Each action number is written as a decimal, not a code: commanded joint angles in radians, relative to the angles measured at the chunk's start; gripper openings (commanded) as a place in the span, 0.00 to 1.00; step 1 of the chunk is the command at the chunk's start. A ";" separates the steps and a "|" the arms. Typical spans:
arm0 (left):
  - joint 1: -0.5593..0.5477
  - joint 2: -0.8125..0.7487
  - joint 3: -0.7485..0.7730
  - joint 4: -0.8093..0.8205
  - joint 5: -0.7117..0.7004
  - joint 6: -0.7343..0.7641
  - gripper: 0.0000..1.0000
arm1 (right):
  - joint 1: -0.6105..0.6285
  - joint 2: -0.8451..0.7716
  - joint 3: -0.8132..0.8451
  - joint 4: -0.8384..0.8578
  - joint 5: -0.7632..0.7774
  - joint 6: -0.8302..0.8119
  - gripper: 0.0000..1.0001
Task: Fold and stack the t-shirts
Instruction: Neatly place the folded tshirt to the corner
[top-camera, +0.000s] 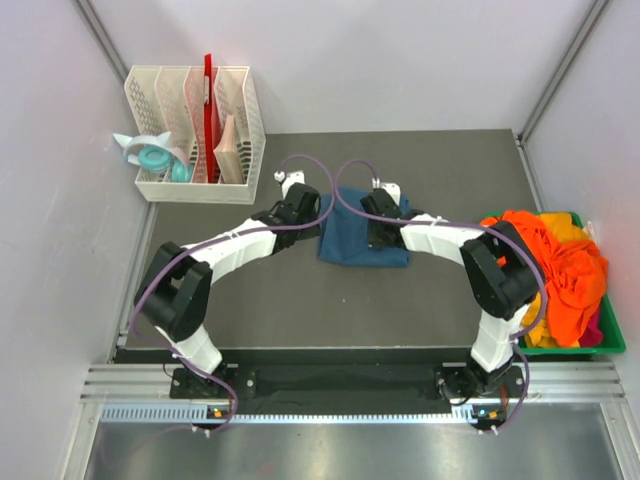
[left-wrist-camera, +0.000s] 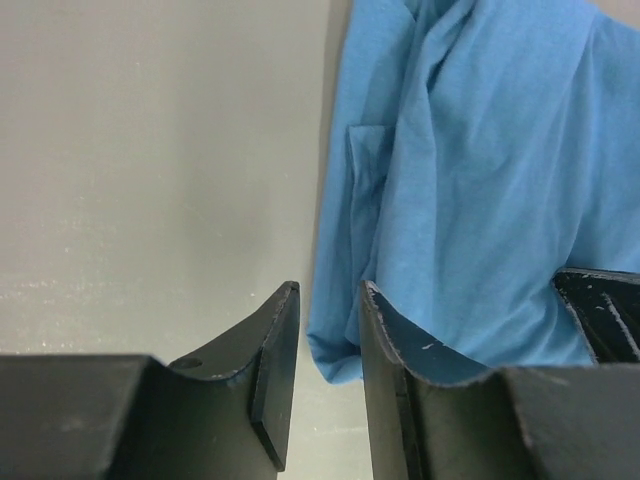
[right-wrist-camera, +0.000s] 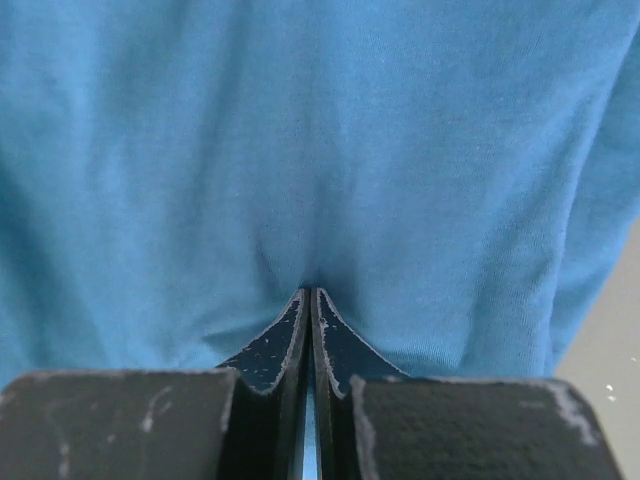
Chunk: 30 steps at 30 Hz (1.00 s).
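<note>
While right gripper (right-wrist-camera: 309, 293) pinches teal t-shirt (right-wrist-camera: 300, 130), left gripper (left-wrist-camera: 330, 286) — barely parted — borders its edge.

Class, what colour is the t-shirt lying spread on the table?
Plain teal-blue; the t-shirt shows best in the right wrist view.

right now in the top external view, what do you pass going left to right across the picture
teal and white object → white slotted rack → blue t-shirt → orange t-shirts, heaped in the green bin
</note>
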 joint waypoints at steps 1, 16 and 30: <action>0.014 -0.022 0.003 0.098 0.016 0.022 0.36 | -0.001 0.078 0.037 0.002 0.009 0.022 0.02; 0.019 0.200 0.303 0.096 0.271 0.009 0.36 | 0.004 0.072 -0.057 -0.018 -0.009 0.052 0.04; 0.039 0.333 0.170 0.092 0.314 -0.117 0.31 | -0.024 0.055 -0.083 -0.013 -0.017 0.056 0.04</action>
